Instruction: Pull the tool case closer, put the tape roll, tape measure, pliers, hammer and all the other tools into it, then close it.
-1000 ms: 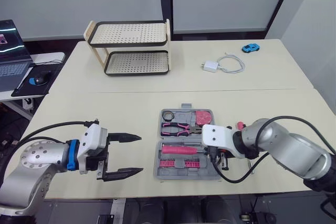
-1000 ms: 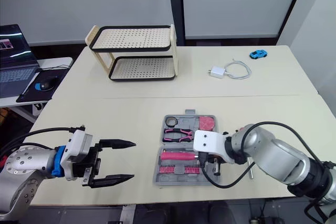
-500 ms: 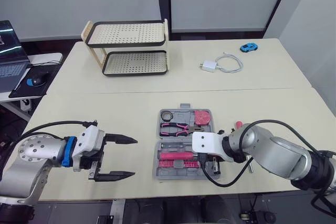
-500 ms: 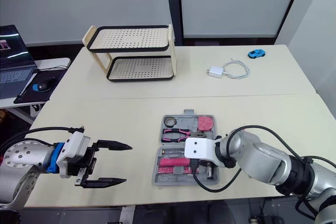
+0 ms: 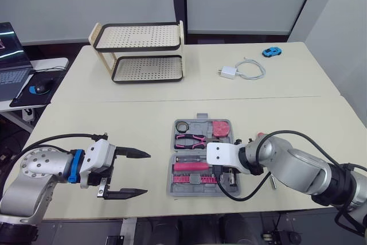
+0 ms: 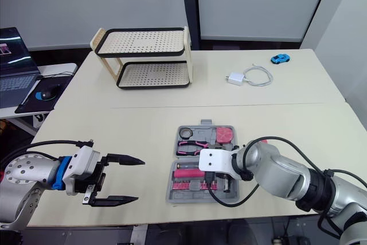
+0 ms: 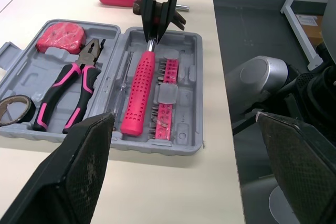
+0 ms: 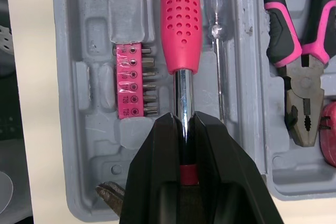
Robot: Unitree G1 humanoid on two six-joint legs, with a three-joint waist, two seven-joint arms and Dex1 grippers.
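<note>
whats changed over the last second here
The right gripper, fingers clamped on the steel shaft of the pink-handled hammer, has shifted toward the robot's left, further over the open grey plastic tool case. The left gripper stays open beside the case; the pink-handled pliers and black tape roll have not moved.

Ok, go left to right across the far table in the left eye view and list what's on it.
Two-tier wooden rack with black-rimmed perforated shelves → white charger plug with its coiled cable → small blue toy car.
</note>
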